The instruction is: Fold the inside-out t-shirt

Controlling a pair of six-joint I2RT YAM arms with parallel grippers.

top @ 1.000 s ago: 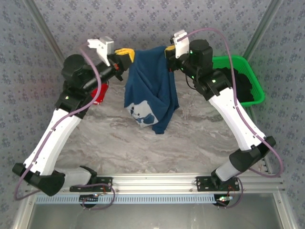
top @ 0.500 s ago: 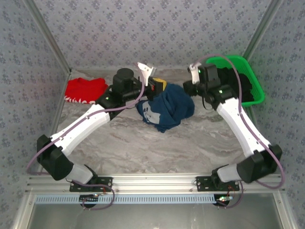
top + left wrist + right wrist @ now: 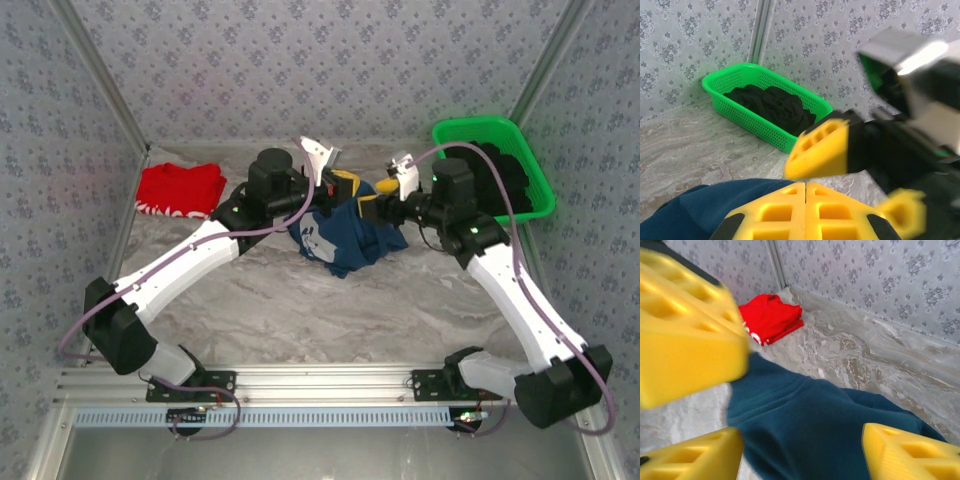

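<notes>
**Shirt hanging far centre, both claws at its far edge**

Shirt [image 3: 345, 235] hangs as a crumpled navy bunch from the left claw, above the desk [image 3: 300, 300], far centre, with a pale patch showing on its left side. Left claw [image 3: 342, 188] sits at the shirt's far edge, pads pressed together and closed on a fold of cloth. Right claw [image 3: 375, 203] is just right of it, at the shirt's far-right edge. Its fingers [image 3: 910, 455] stand apart, with cloth between and under them, nothing gripped. The claws nearly touch. Red garment [image 3: 180, 190] far left and green basket [image 3: 455, 135] far right are both well apart from the shirt.
</notes>
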